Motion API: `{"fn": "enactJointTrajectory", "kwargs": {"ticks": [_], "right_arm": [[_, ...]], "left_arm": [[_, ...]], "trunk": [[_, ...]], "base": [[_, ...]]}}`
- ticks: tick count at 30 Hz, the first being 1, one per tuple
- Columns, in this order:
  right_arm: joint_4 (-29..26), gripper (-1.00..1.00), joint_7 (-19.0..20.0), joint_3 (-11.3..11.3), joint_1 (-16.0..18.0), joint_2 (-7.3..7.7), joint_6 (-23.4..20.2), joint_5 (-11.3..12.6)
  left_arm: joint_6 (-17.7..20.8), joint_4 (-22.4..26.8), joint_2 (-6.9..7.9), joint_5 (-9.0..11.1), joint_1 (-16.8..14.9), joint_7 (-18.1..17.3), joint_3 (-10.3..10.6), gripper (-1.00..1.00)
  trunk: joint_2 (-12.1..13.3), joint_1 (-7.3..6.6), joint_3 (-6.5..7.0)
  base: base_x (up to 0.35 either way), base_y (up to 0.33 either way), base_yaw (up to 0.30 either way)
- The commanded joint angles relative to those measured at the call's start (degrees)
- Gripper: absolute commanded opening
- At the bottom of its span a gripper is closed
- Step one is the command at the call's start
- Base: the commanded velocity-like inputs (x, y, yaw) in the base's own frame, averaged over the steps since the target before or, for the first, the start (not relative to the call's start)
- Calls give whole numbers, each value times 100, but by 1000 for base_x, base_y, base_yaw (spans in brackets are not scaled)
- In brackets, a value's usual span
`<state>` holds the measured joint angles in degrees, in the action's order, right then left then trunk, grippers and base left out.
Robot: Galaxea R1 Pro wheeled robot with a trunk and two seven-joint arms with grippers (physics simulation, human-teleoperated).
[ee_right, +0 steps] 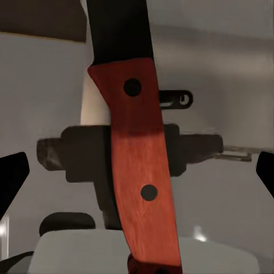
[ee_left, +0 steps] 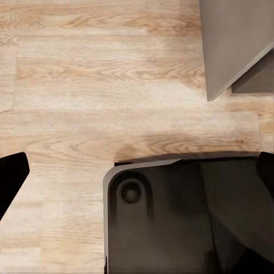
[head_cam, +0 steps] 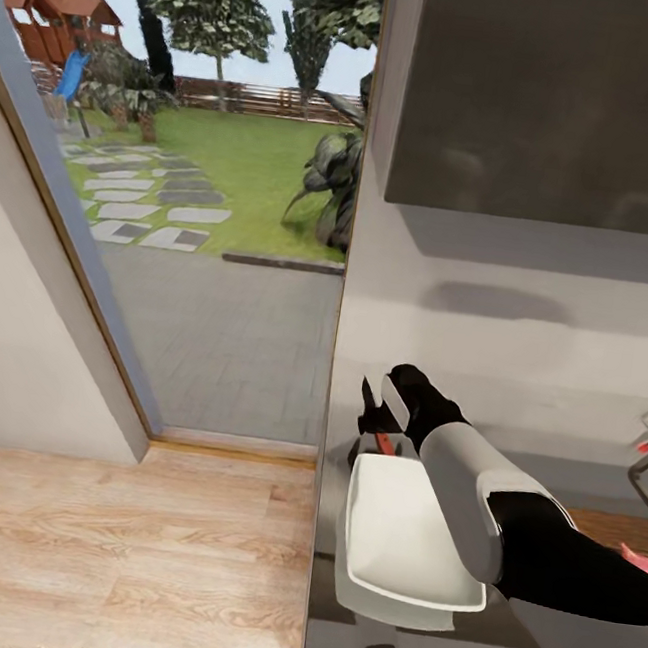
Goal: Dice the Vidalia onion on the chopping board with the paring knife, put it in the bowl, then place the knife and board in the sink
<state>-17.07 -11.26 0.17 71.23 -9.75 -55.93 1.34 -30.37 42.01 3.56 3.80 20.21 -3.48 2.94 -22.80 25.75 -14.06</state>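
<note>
One paring knife [ee_right: 134, 165] sits ungripped within the open right pincer [head_cam: 379, 416], its red handle crossing between the fingers and its dark blade running on past them; in the head view its long axis stands roughly upright, blade up. The pincer hangs just beyond the far rim of the single white bowl [head_cam: 404, 550], which rests on the grey counter [head_cam: 525, 327]. Past the bowl's right side, one brown chopping board [head_cam: 613, 528] edge shows, with one pinkish onion [head_cam: 639, 559] on it. Whether the left pincer is released or clenched, I cannot tell; its dark fingertips [ee_left: 11, 177] hang above wooden floor [ee_left: 74, 85].
</note>
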Motion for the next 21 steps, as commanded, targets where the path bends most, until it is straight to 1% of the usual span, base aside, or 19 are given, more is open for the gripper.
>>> {"fn": "enactJointTrajectory", "kwargs": {"ticks": [1,13,21], "right_arm": [[7,100,-21,1,2,-1,-23,15],[84,100,-16,1,3,10,-13,15],[112,100,-16,1,2,8,-4,15]], "left_arm": [[-4,1,5,42,1,-22,13,100],[-4,-13,3,42,1,-22,13,100],[-4,-17,-36,42,1,-30,13,100]], "trunk": [[-11,3,-18],[-11,3,-117],[-11,3,-184]], "base": [[0,0,0],[0,0,0],[0,0,0]]}}
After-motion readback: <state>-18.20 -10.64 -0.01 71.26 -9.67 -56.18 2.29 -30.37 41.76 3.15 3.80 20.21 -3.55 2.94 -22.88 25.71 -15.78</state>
